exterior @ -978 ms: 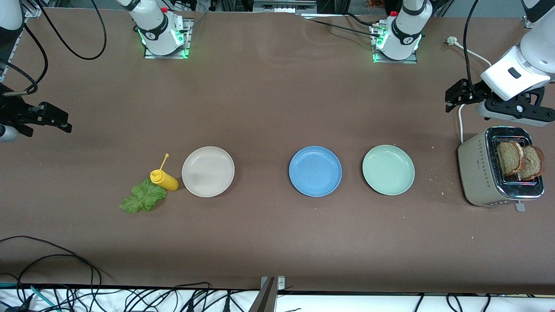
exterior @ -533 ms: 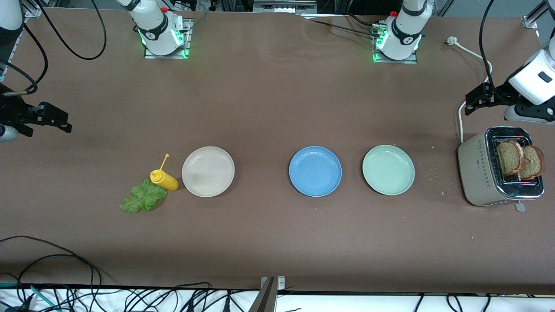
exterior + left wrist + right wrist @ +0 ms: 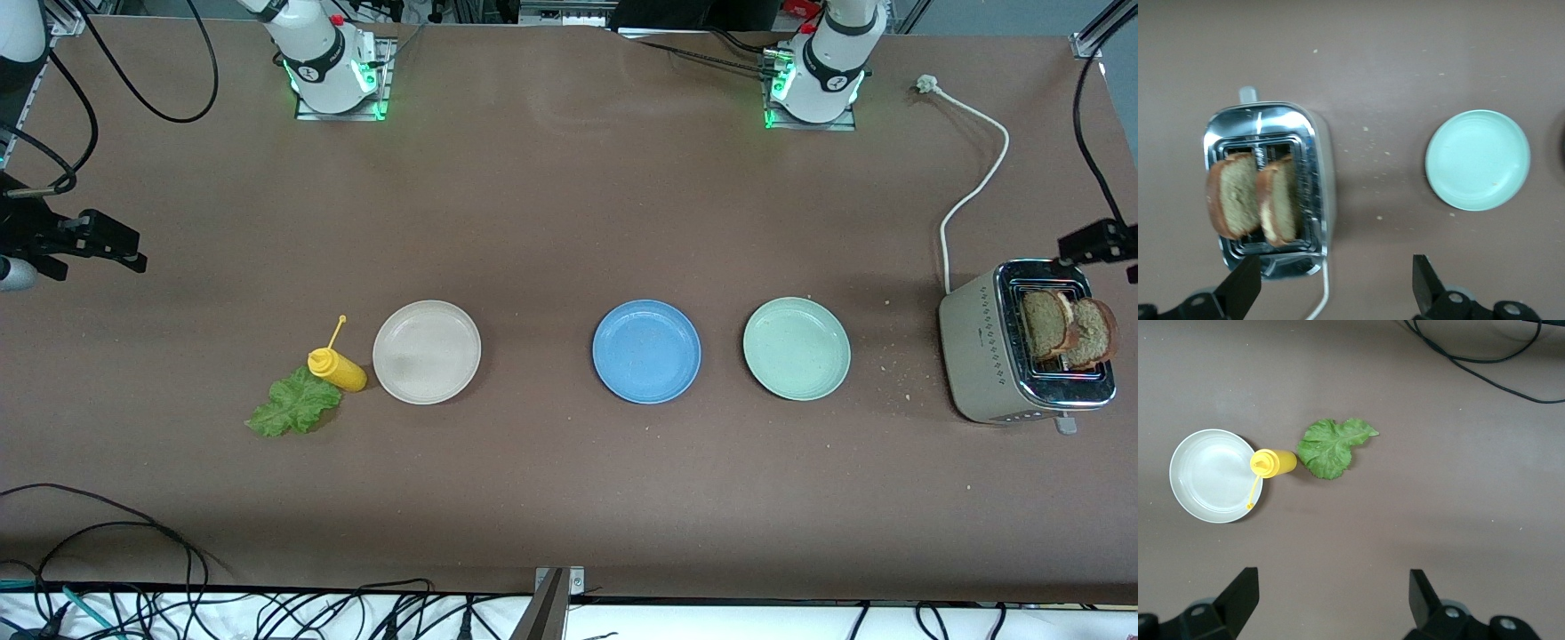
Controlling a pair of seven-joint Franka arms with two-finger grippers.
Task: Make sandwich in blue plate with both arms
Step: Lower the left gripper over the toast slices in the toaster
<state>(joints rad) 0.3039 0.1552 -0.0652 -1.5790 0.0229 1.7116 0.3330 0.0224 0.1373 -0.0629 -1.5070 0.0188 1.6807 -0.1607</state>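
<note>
From the front you see the blue plate (image 3: 646,351) bare at mid-table, the right gripper (image 3: 111,244) hanging over the right arm's end of the table, and the left gripper (image 3: 1098,242) barely in view above the toaster (image 3: 1022,351). Your left wrist view adds two bread slices (image 3: 1255,203) standing in the toaster slots, fingers (image 3: 1241,287) spread, holding nothing. Your right wrist view shows the lettuce leaf (image 3: 1331,447) touching the yellow bottle (image 3: 1273,462), jaws wide, empty.

No readable text, brand, number or sign is showing anywhere. The toaster (image 3: 987,356) is carrying small marks on its side, too small to read. Each robot base (image 3: 822,80) is bearing an illegible round emblem.
</note>
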